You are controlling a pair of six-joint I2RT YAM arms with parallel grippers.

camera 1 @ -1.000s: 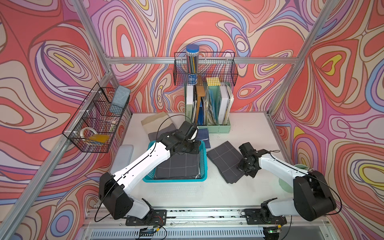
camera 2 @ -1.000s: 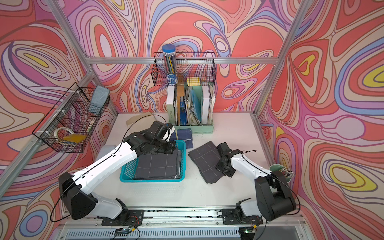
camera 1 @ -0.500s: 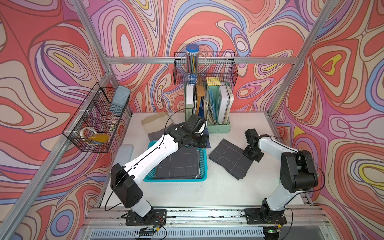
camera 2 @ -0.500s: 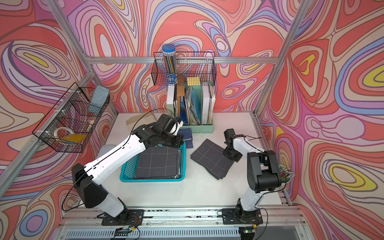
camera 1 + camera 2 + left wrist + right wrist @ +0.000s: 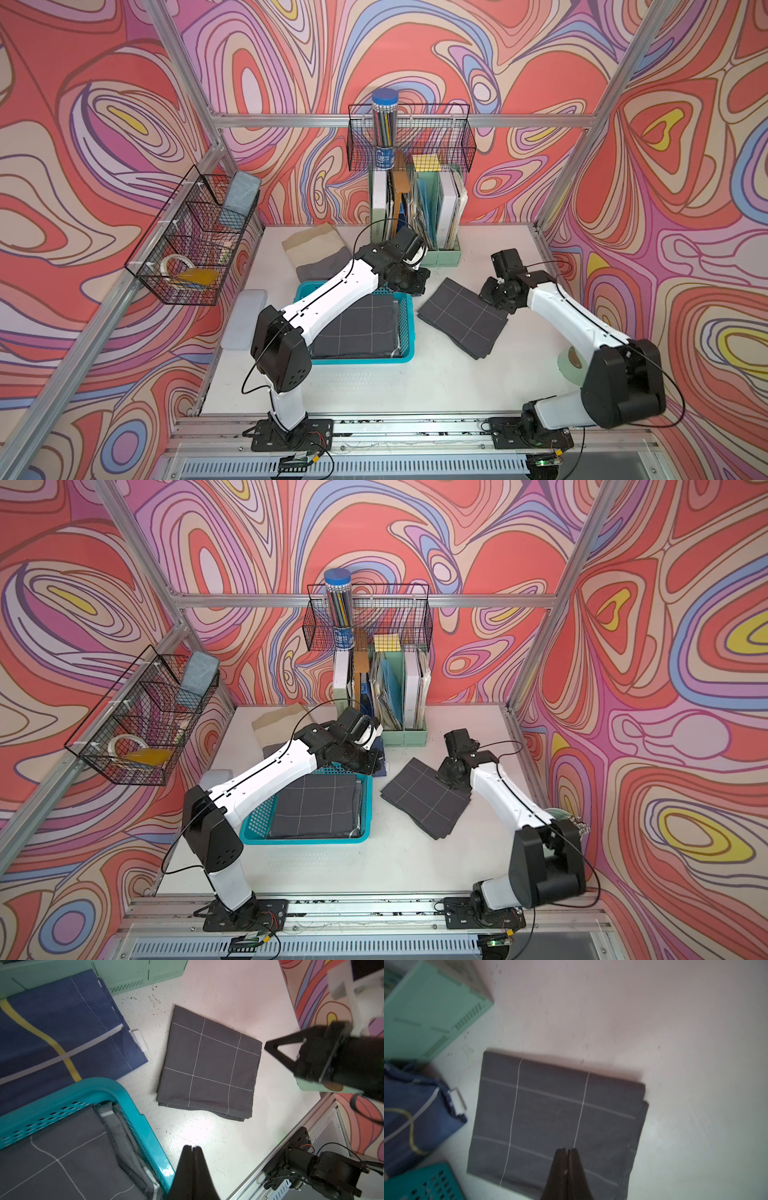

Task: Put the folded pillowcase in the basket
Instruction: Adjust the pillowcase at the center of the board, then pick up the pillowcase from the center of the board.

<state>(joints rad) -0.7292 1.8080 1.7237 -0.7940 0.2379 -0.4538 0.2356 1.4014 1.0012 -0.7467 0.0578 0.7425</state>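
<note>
The folded pillowcase (image 5: 461,318), dark grey with thin white grid lines, lies flat on the white tabletop (image 5: 374,395) at 3 o'clock from the turquoise basket (image 5: 361,359), near it but not touching. A second cloth of the same pattern (image 5: 357,332) lies inside the basket.

It looks light, soft and limp. It should sag and may unfold if lifted by one layer, though it won't break or slip much. Several layers are stacked, and their staggered edges show at the corner toward 5 o'clock in both top views. The best hold is probably a pinch through the whole stack at an edge, preferably a folded edge rather than the loose one, or one hold at each of two corners so it stays square.

In a top view it is a slightly oblong rectangle, its long axis running from about 10 to 4 o'clock, skewed against the basket's sides.

The left fingers (image 5: 185,1172) are pressed together and hold nothing, beside the basket's rim. The right fingers (image 5: 559,1167) are likewise clenched and empty over the pillowcase; they do not touch it
</note>
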